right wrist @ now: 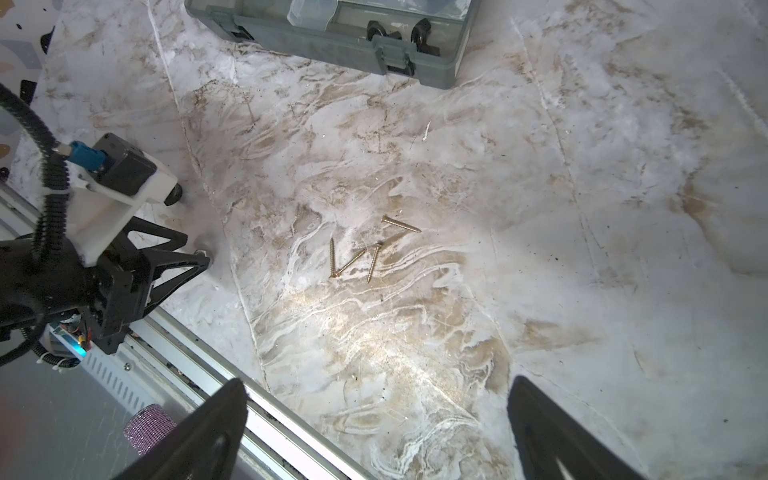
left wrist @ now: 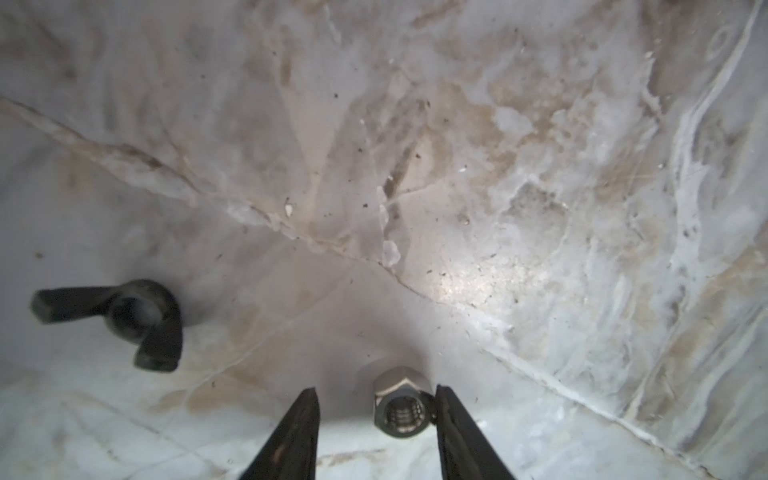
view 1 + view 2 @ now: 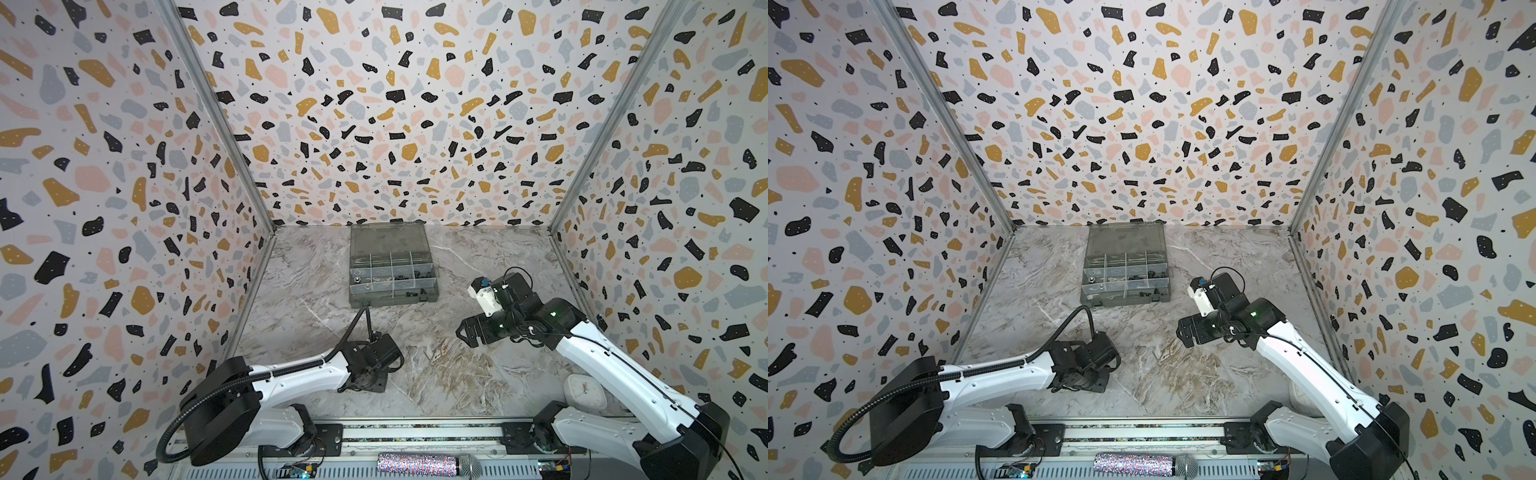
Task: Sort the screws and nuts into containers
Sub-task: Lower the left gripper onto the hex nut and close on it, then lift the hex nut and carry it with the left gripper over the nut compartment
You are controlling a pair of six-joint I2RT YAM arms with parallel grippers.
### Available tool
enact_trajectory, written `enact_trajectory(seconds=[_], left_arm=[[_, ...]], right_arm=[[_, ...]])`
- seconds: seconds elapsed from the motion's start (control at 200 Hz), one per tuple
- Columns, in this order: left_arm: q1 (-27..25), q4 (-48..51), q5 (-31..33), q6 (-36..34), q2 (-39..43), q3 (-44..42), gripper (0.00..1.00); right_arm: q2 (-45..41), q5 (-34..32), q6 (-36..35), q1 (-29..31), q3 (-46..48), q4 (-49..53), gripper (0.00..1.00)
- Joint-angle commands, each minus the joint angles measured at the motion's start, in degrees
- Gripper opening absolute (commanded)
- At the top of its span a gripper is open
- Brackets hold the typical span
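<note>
**Left end effector straddles a hex nut**

On the marble-patterned desk (image 2: 519,145), a black metal wing nut (image 2: 124,316) lies near the left end effector (image 2: 376,390). Its part-spread jaws straddle a silver metal hex nut (image 2: 399,409), with 1 finger touching it. 4 slim brass-coloured screws (image 1: 365,253) lie mid-desk. The right end effector (image 1: 378,382) hovers, spread wide.

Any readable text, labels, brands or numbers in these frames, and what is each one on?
No text can be read in any view.
The white dial by the right arm's base: face marks too small and blurred.
The organizer box: no label visible.
The circuit board at the front rail: any print too small.
</note>
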State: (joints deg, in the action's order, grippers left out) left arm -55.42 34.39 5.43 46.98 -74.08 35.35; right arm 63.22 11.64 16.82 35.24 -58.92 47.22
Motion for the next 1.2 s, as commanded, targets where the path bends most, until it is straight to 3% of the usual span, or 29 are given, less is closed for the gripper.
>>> enact_trajectory(seconds=[0.0, 0.135, 0.34, 0.496, 0.841, 0.986, 1.191], left_arm=[[-0.30, -0.91, -1.07, 0.75, -0.77, -0.75, 0.44], [-0.48, -0.91, -1.29, 0.59, -1.14, -1.14, 0.38], [-0.57, -0.97, -1.21, 0.39, -1.92, -0.74, 0.25], [-0.57, 1.62, -0.38, -0.60, -2.11, 1.56, 0.22], [-0.08, 13.20, 4.47, -7.14, -7.87, 19.34, 0.23], [3.66, 17.63, 6.04, -12.88, -13.62, 29.00, 0.23], [14.42, 18.06, 6.28, -19.47, -19.89, 38.76, 0.23]], right_arm=[[-1.64, 2.65, -0.57, -0.10, 1.55, 0.92, 0.99], [-3.25, 6.11, -0.01, -0.04, 3.28, 1.88, 0.99], [-4.38, 6.04, 0.17, 0.02, 4.72, 2.28, 0.99], [-4.05, 5.75, 0.04, 0.06, 3.50, 2.44, 0.99], [-2.73, 4.01, -0.15, -0.04, 0.06, 2.99, 0.99], [-1.33, 2.84, -0.38, -0.01, -1.85, 2.95, 0.99], [1.52, 1.39, -1.25, -0.73, -4.71, 2.40, 0.99]])
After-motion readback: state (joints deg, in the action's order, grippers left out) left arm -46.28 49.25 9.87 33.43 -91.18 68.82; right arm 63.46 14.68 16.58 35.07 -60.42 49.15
